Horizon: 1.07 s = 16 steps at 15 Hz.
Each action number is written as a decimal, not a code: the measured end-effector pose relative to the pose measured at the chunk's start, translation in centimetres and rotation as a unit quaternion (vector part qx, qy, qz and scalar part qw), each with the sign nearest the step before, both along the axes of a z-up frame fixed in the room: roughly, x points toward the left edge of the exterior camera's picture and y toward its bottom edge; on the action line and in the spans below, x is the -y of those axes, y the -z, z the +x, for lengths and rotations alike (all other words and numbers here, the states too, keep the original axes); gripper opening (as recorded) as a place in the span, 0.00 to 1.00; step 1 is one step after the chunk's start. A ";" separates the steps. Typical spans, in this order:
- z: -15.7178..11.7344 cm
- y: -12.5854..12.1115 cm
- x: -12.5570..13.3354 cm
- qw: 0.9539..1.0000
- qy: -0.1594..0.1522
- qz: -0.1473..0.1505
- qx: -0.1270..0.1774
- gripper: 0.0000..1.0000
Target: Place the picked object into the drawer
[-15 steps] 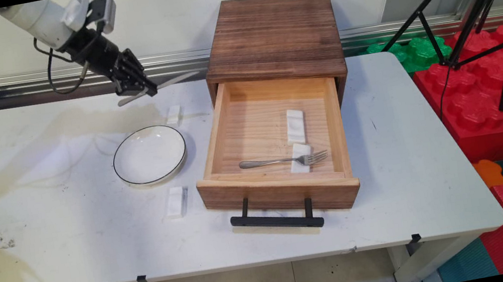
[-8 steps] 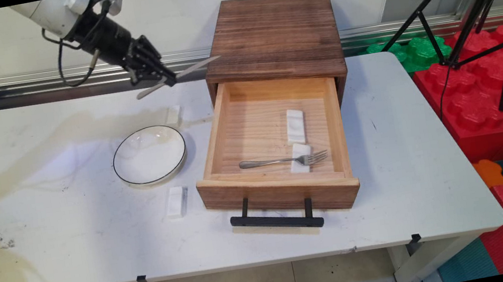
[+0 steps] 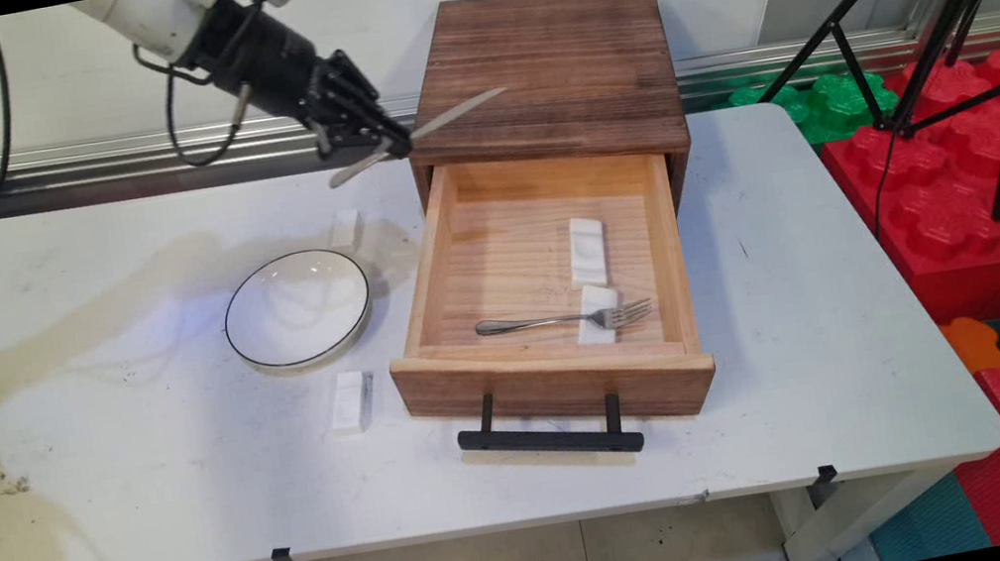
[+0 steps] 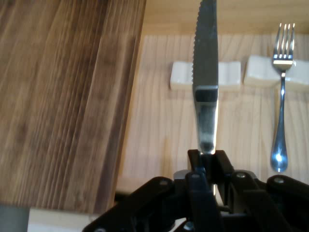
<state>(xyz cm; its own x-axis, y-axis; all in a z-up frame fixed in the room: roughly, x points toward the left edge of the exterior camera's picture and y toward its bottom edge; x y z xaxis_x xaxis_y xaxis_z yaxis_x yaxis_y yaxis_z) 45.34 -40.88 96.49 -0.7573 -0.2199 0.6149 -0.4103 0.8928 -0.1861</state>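
Steel knife (image 3: 417, 134) clamped between claw (image 3: 394, 146) fingers, held over back left corner of open drawer (image 3: 452, 228). I judge: keep blade level, clear cabinet (image 3: 541, 63) edge, line up with free white rest (image 4: 181, 76) beside fork (image 3: 566, 318).
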 end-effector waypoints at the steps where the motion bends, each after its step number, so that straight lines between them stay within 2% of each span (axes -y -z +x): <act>1: -0.6 0.0 0.1 1.000 0.002 -0.002 -0.001 0.00; 8: -6.3 0.8 1.9 1.000 0.011 -0.014 -0.001 0.00; 11: -9.2 1.9 3.3 1.000 0.009 -0.013 0.002 0.00; 16: -12.5 4.1 5.1 1.000 0.007 -0.002 0.011 0.00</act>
